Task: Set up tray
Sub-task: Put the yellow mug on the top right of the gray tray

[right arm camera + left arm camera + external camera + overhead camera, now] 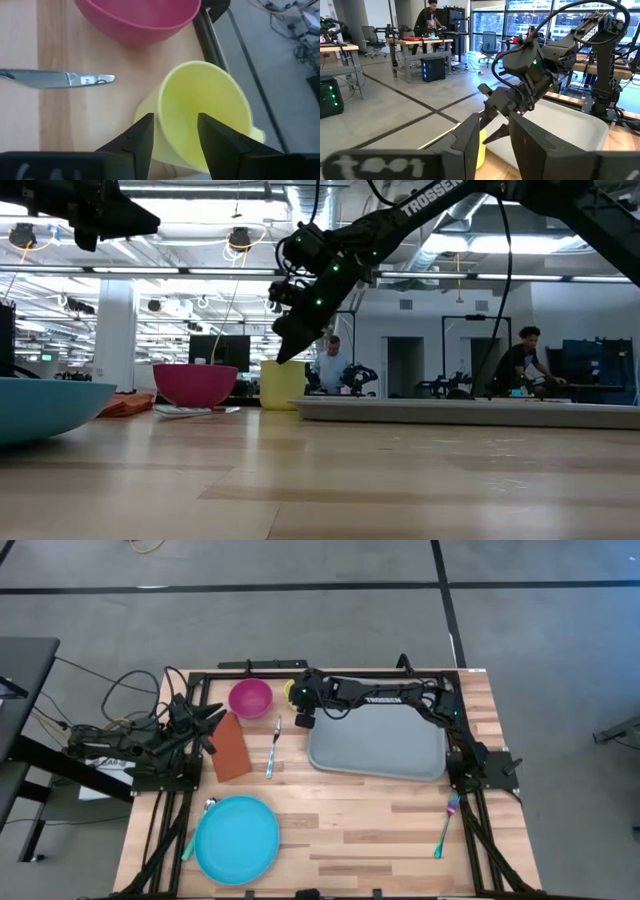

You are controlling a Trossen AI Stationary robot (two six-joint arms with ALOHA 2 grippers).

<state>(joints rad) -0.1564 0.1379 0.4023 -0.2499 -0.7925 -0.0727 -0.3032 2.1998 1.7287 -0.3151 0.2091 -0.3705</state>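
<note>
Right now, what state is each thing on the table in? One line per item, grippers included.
Tray: flat on the table, nothing in it.
Yellow cup: upright, empty, beside the pink bowl.
Pink bowl: upright, empty.
Blue plate: flat, bare.
Knife: lying flat between napkin and tray.
Napkin: lying flat.
Fork: lying flat near the right edge.
Right gripper: open, over the cup's rim.
Left gripper: open, holding nothing, parked at left.

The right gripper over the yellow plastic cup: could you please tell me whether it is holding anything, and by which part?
Nothing is held. The right gripper hangs open over the yellow plastic cup, its fingers straddling the near rim without clamping it. The left gripper is empty as well.
</note>
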